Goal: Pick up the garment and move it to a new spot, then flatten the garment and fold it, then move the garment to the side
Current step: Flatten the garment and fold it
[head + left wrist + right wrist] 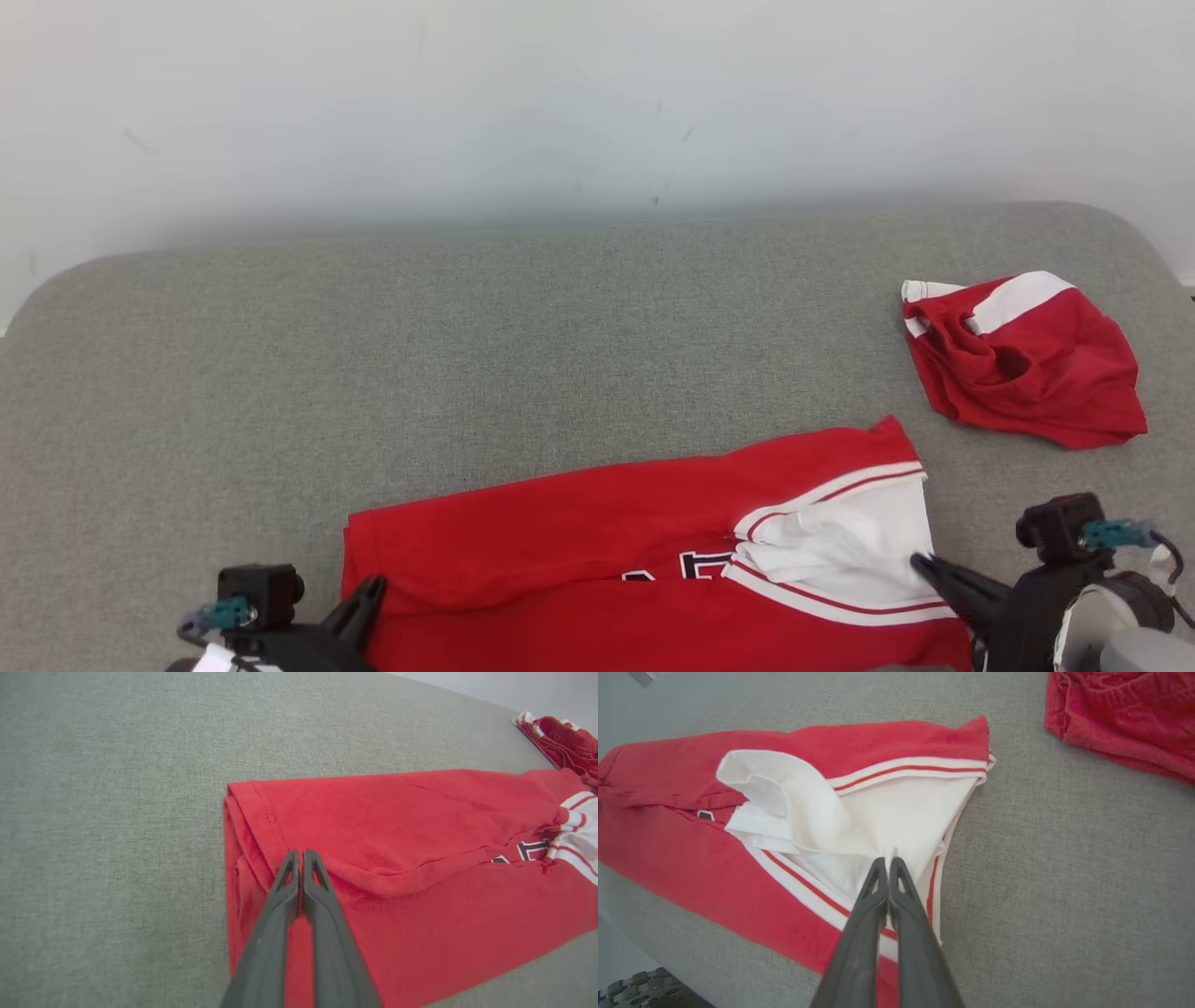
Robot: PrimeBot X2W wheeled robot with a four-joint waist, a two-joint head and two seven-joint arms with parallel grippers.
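The garment (607, 532) is a red shirt with white, red-striped sleeve trim, lying partly folded on the grey cushion near its front edge. My left gripper (373, 588) is at the shirt's left end. In the left wrist view my left gripper (301, 853) is shut, pinching the folded-over red hem layer of the garment (397, 826). My right gripper (920, 563) is at the white sleeve. In the right wrist view my right gripper (889, 859) is shut, and a bit of the garment's (896, 807) white cloth pokes up between the tips.
A second red and white piece of clothing (1022, 359) lies crumpled at the far right, also visible as a red heap (563, 739) and a red bundle (1125, 718). The grey cushion (467, 355) stretches wide to the left and back, up to a pale wall.
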